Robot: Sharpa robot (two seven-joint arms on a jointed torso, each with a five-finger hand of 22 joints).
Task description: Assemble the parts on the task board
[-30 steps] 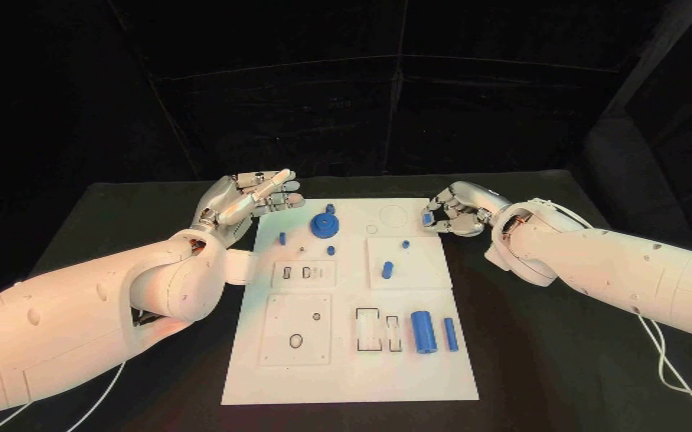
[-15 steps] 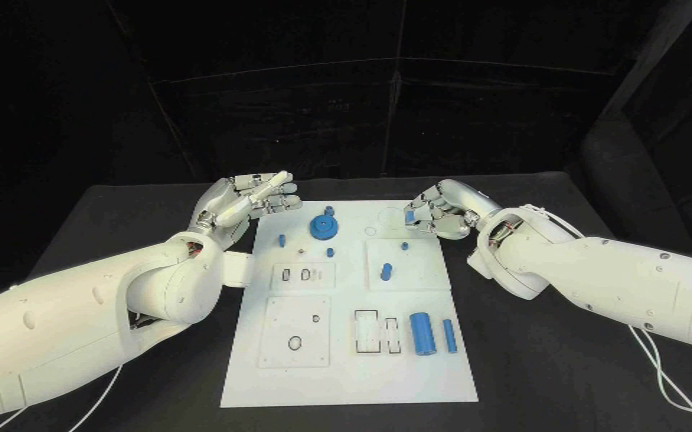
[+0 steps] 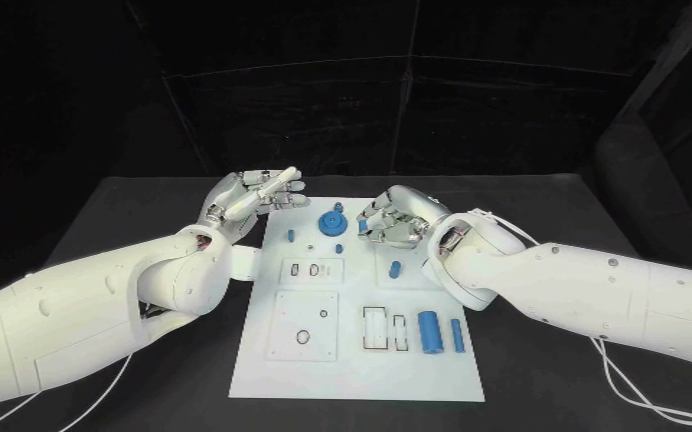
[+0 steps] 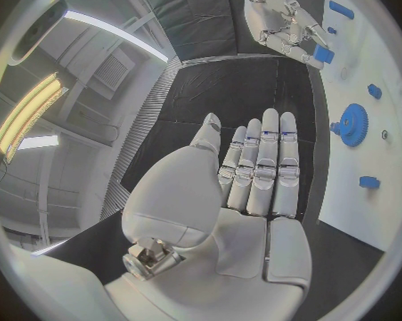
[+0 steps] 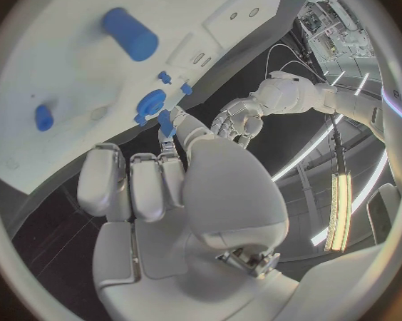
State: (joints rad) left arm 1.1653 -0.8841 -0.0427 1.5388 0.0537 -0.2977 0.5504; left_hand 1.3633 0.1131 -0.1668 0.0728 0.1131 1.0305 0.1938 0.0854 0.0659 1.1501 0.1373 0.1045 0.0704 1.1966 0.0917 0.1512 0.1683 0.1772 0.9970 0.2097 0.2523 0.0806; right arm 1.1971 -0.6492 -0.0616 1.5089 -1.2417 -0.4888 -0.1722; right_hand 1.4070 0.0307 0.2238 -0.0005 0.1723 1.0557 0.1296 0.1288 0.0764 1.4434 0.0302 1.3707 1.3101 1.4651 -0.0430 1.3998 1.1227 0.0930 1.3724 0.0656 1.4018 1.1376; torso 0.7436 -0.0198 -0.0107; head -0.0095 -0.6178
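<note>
The white task board (image 3: 361, 362) lies in the middle of the black table. On its far part a blue gear (image 3: 333, 222) (image 4: 353, 125) (image 5: 150, 103) stands. My right hand (image 3: 392, 217) (image 4: 279, 13) hovers just right of the gear and pinches a small blue part (image 4: 323, 53) (image 5: 166, 121) at its fingertips. My left hand (image 3: 260, 194) (image 4: 254, 171) stays at the board's far left corner, fingers stretched out straight, holding nothing. A blue peg (image 3: 394, 270) lies mid-board. A thick blue cylinder (image 3: 430, 330) (image 5: 130, 34) and a thin one (image 3: 457, 335) lie near the right edge.
Two small blue pieces (image 3: 291, 235) (image 3: 338, 248) sit near the gear. Square plates with slots and holes (image 3: 306, 330) cover the board's left and near half. Bare black table (image 3: 130, 222) lies on both sides of the board.
My right hand has moved left from the board's far right edge to beside the gear, carrying the small blue part. The left hand has stayed in place.
</note>
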